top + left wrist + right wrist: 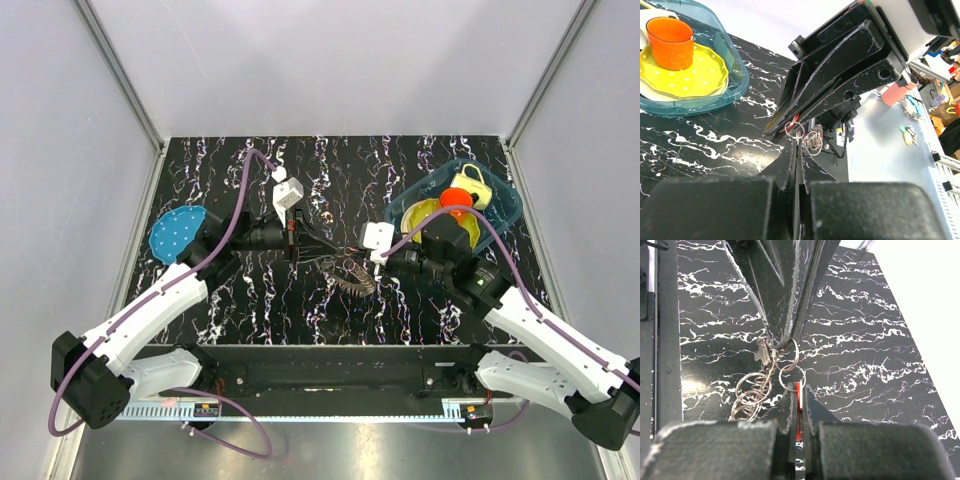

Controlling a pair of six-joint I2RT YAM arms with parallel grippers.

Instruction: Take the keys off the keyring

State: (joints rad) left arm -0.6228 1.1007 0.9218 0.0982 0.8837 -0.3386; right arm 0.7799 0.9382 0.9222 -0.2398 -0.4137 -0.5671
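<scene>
Keyring (797, 356) is pinched in the left gripper (781, 342) tips, jaws shut on the wire. The next ring link carries the red piece (798, 415), clamped in the right gripper (799, 386), jaws narrow. The tips face each other, almost touching. Keys (761, 352) and spare rings hang just beside the left tips, over the marble table (865, 340).

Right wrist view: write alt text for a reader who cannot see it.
Two closed grippers meet tip to tip above a black marbled table: the right gripper, from below, pinches a red piece, and the left gripper, from above, pinches a linked keyring. More rings and a small key dangle to the left.
</scene>
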